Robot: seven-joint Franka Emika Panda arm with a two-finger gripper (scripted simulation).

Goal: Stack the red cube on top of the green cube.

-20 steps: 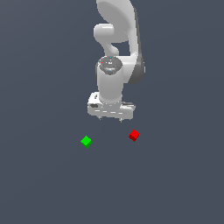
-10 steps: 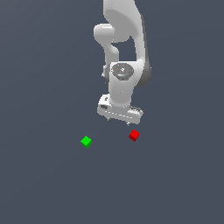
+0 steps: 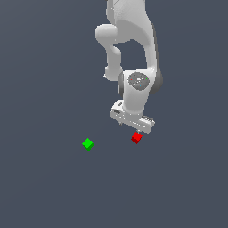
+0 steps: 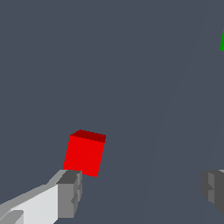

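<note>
The white arm (image 3: 133, 53) reaches down from the top of the exterior view, and its claw (image 3: 135, 126) hangs low over the plain dark grey counter (image 3: 44, 187), right above the red cube (image 3: 136, 138). In that view the cube sits just below the claw's underside, a little toward the exterior view's right of the arm's wrist, so close that the pictures do not settle whether metal touches it.

The wrist view shows the claw (image 4: 142, 188) spread wide. One grey fingertip (image 4: 70, 192) stands beside a lower corner of the red cube (image 4: 84, 153), and the other fingertip (image 4: 214, 190) is well apart from it at the opposite edge of the picture. The cube lies nearly outside the gap, close to the first finger rather than centred between the two. Nothing is held between the fingers.

The green cube (image 3: 87, 144) rests on the counter well apart from the red one, toward the exterior view's left and at about the same depth. In the wrist view only a sliver of the green cube (image 4: 222, 40) shows at the edge of the picture, far from the fingers. Both cubes sit flat on the counter, each turned so that a corner faces the exterior camera.
</note>
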